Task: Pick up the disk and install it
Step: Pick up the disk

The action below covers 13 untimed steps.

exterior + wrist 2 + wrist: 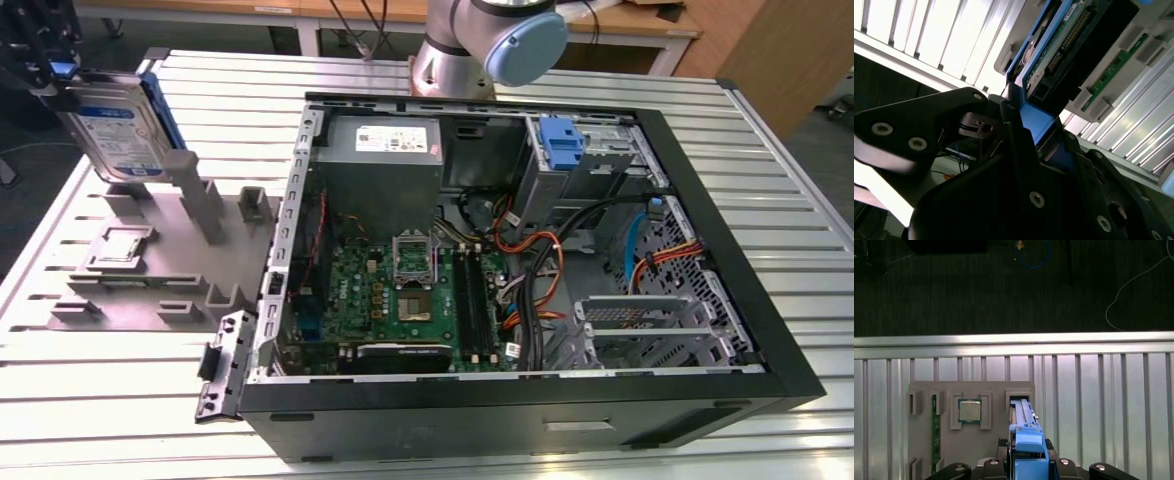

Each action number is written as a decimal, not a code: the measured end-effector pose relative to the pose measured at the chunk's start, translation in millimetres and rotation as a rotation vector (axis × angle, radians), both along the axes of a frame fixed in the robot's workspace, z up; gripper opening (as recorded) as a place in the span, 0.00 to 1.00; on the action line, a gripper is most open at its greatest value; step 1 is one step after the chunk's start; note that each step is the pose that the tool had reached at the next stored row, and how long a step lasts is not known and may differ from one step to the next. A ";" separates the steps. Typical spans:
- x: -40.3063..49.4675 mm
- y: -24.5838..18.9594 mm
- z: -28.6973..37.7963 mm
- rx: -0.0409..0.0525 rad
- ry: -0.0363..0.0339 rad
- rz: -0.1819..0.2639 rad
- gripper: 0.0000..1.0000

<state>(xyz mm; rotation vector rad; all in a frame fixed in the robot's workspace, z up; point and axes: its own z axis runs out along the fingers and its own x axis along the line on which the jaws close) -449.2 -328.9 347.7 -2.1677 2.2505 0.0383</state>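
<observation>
The claw [1029,470] grips the disk [118,125] by its blue frame [1030,447]. It is better to hold it upright, clear of the grey holder [989,450] beneath.

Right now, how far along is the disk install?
Done: the gripper is shut on the disk, by its blue carrier. In hand: the disk stands upright over the grey fixture, to the exterior view's left of the computer case; I cannot tell whether it has cleared its slot. Left: it is not yet in the drive cage.
</observation>
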 end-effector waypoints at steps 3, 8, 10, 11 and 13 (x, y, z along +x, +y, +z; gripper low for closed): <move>0.0 0.0 3.3 0.0001 -0.0003 0.000 0.37; 0.0 0.0 8.4 0.0001 -0.0003 0.000 0.37; 0.0 0.0 10.0 0.0001 -0.0003 0.000 0.37; 0.0 0.0 10.8 0.0002 -0.0004 0.000 0.37; 0.0 0.0 12.3 0.0001 -0.0003 0.000 0.37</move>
